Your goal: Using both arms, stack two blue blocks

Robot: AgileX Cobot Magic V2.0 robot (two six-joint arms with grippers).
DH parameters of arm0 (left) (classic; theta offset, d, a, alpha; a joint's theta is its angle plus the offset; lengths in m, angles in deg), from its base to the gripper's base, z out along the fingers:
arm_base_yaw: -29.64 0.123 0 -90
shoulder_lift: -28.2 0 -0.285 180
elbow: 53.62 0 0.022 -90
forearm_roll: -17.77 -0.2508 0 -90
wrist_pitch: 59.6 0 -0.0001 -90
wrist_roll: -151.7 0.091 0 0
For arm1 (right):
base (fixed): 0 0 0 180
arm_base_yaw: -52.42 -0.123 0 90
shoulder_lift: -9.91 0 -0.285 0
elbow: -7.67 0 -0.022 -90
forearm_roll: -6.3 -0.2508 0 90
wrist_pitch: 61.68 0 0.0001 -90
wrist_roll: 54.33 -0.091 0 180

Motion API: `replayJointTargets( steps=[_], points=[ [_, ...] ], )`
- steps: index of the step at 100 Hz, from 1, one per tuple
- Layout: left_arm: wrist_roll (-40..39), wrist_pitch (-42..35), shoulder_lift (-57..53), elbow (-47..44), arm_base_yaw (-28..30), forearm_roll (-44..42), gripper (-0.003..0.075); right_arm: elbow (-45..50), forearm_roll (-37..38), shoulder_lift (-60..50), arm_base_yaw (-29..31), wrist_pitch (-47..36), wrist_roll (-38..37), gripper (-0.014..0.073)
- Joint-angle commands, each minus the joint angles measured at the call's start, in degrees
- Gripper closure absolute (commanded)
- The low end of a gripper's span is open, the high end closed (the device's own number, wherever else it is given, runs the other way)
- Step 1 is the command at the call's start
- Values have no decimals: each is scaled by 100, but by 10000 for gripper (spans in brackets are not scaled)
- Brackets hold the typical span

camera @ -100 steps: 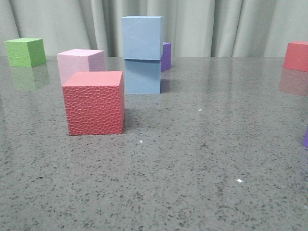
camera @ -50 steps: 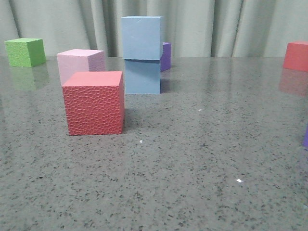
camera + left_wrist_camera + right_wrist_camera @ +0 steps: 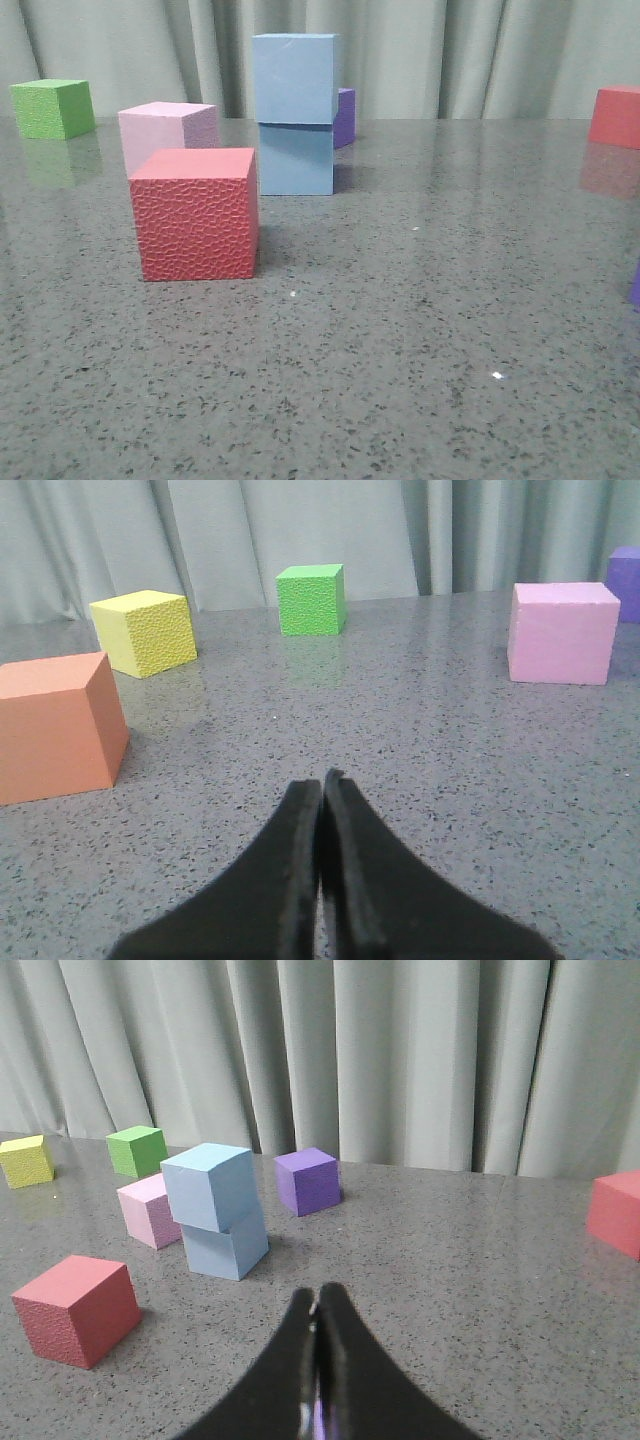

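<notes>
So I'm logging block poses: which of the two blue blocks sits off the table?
The upper blue block: it rests on the lower blue block, which stands on the table. Its edges are slightly turned against the lower one's.

Low front view; wrists share pink cube [image 3: 562, 632].

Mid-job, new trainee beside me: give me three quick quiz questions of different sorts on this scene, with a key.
1. True or false: one blue block sits on the other blue block.
2. Which cube stands right behind the stack in the front view? A purple cube B green cube C yellow cube
3. Fill in: both the left gripper and right gripper are ____.

Key: 1 true; 2 A; 3 shut, holding nothing.
</notes>
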Motion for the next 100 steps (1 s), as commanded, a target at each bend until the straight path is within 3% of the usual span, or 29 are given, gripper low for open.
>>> replayJointTargets(
  steps=[1,53,75,100],
  points=[
    [-2,-481,-209,-139,21,49,739,-133,158,53,3,-453,27,662],
    [-2,-481,-209,-139,21,49,739,-122,234,65,115,-454,27,662],
    [-2,-481,-209,-139,21,49,739,310,-141,77,1126,-1029,168,662],
    [-2,-481,-209,-139,21,49,739,1350,-1454,77,2373,-2575,1522,662]
  ],
)
